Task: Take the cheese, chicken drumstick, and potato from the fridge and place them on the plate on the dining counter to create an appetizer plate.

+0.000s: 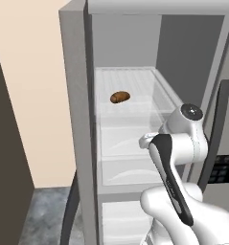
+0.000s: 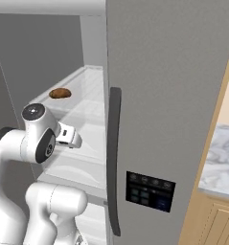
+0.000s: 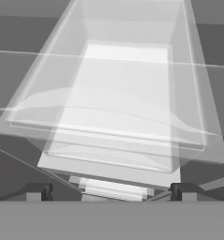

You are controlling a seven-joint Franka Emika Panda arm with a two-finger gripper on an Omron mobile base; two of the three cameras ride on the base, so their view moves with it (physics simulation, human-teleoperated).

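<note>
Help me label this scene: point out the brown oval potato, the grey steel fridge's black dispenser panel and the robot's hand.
Brown oval potato (image 1: 120, 97): left base view, its middle.
Black dispenser panel (image 2: 150, 191): right base view, panel centre.
Hand (image 3: 111, 193): hand view, midway between the dark fingertips.

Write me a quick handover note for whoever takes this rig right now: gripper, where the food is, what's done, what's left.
Gripper: open, empty, facing a clear fridge drawer.
Fridge: door open. A brown oval lump, likely the potato, lies on the upper shelf.
Cheese, drumstick, plate: not visible from here.
Done: fridge opened; nothing to confirm any food has been moved.
Left: grab the potato, find the cheese and drumstick, carry all three to the plate on the dining counter.
</note>
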